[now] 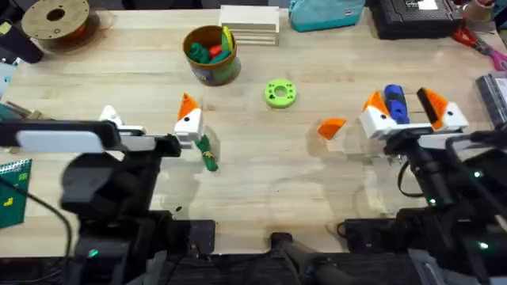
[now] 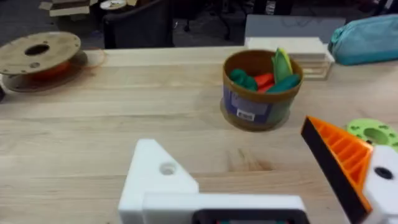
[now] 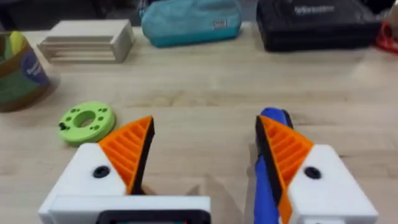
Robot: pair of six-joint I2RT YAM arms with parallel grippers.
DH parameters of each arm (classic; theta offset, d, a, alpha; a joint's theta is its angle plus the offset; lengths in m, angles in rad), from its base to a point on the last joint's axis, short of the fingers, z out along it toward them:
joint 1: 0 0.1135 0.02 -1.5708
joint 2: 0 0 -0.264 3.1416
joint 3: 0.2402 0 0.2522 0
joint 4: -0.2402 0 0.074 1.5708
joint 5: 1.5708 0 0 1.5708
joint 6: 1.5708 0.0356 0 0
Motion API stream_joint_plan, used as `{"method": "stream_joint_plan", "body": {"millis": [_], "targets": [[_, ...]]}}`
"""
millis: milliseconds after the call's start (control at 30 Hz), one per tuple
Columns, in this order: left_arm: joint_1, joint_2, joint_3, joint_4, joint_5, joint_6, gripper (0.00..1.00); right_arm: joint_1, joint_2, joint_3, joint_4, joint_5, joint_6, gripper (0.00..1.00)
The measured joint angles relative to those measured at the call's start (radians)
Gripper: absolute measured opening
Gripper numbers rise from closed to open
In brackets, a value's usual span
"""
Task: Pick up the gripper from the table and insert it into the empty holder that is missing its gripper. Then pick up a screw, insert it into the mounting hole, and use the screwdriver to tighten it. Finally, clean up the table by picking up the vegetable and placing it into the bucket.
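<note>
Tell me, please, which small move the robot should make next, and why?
Probably shift the open right gripper sideways until it is over the loose orange tip, which lies free on the table close beside it. The left arm's white holder carries no tip, so fetching that piece seems to come first.

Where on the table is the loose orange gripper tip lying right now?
In the overhead view, the loose gripper tip lies right of centre on the table, between the green disc and the right pincer.

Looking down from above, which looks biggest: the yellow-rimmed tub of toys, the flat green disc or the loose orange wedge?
1. The tub, clearly largest.
2. The green disc.
3. The orange wedge, a little smaller than the disc, though the two are close.
</note>
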Motion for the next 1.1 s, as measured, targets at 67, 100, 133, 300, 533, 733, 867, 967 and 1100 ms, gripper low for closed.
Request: {"method": "stream_joint_plan", "body": {"millis": [67,100,133,300,533,733,867,967,1100], "targets": [[0.000,0.035,0.085,-0.078,0.000,0.000,0.987,0.000,0.015,0.055,-0.122,0.001,0.021,0.952],[0.000,0.057,0.133,-0.110,0.000,0.000,0.987,0.000,0.035,0.101,-0.188,0.001,0.032,0.952],[0.000,0.088,0.191,-0.154,0.000,0.000,0.987,0.000,0.058,0.152,-0.252,0.001,0.039,0.952],[0.000,0.422,0.667,-0.598,0.026,0.002,0.987,0.000,0.293,0.606,-0.578,0.004,0.064,0.952],[0.000,0.728,1.027,-0.854,0.036,0.004,0.987,0.000,0.469,0.836,-0.676,0.005,0.067,0.952],[0.000,0.814,1.069,-0.852,0.076,0.003,0.671,0.000,0.476,0.836,-0.689,0.005,0.067,0.952],[0.000,0.831,1.069,-0.841,0.115,0.010,0.367,0.000,0.476,0.836,-0.689,0.005,0.067,0.952],[0.000,0.832,1.069,-0.772,0.161,0.010,0.850,0.000,0.476,0.836,-0.689,0.004,0.067,0.952],[0.000,0.832,1.069,-0.743,0.216,0.007,0.986,0.000,0.476,0.836,-0.689,0.005,0.067,0.952]]}}
